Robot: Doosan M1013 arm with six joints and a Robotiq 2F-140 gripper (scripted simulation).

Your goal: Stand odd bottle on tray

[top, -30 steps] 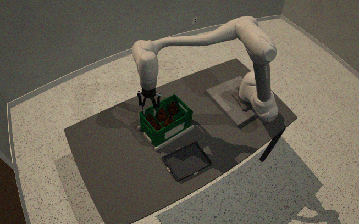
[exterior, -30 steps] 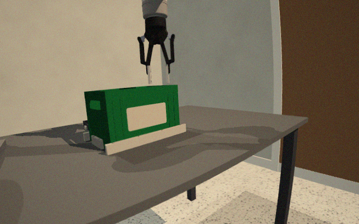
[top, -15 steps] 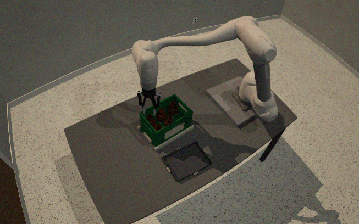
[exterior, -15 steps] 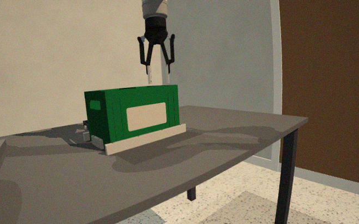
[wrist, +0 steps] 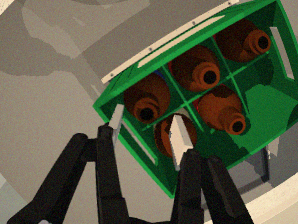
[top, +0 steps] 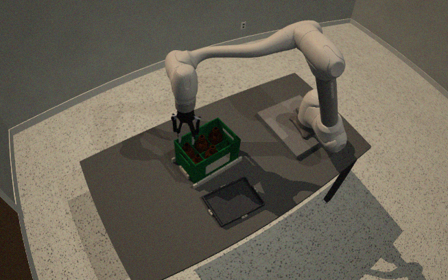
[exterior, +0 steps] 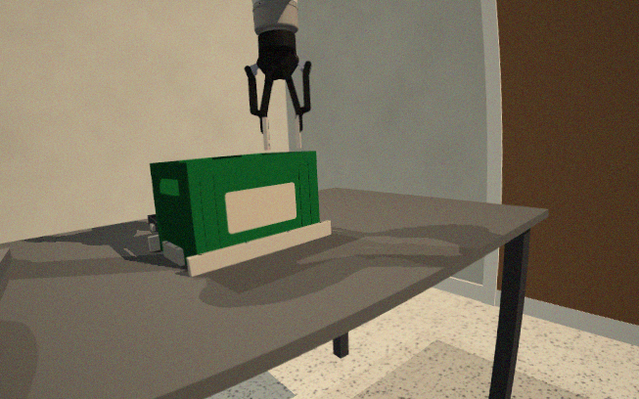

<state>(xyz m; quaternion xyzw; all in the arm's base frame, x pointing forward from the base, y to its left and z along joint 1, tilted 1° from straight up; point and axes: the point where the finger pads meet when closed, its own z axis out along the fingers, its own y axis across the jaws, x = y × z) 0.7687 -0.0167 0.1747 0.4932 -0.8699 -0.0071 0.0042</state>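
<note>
A green crate (top: pixel 204 153) stands on the table and holds several brown bottles (top: pixel 201 141), all upright. In the wrist view the crate (wrist: pixel 200 96) shows the bottle mouths from above. The dark, empty tray (top: pixel 232 200) lies in front of the crate. My gripper (top: pixel 186 137) hangs straight down over the crate's far left end, partly open and empty. In the side view its fingertips (exterior: pixel 282 141) are just above the crate rim (exterior: pixel 236 200). In the wrist view the fingers straddle one bottle mouth (wrist: pixel 148 111); the right finger partly hides another bottle.
Pale stop bars (exterior: pixel 259 247) hold the crate at its foot. The robot's base stands on a grey plate (top: pixel 287 125) at the back right. The table edge runs close in front of the tray.
</note>
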